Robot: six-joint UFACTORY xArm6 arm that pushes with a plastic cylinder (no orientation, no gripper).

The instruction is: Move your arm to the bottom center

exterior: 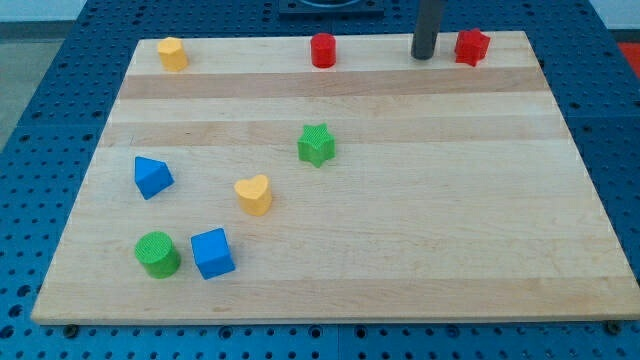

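Wooden board point(400, 250) on a blue pegboard surface point(60, 100). Nearest the view's bottom, at the left: green cylinder point(157, 254) with blue cube point(213, 253) just beside it on the right, a narrow gap between them. Above these: yellow heart point(254, 194); blue triangular block point(152, 177) further left. Mid-board: green star point(316, 145). Along the view's top edge: yellow block point(172, 53) at left, red cylinder point(323, 50) near centre, red star-like block point(471, 47) at right. My tip point(424, 57): bare rod, nothing held, at the top edge between the two red blocks, near the red star-like block but apart from it, well away from the board's bottom centre.
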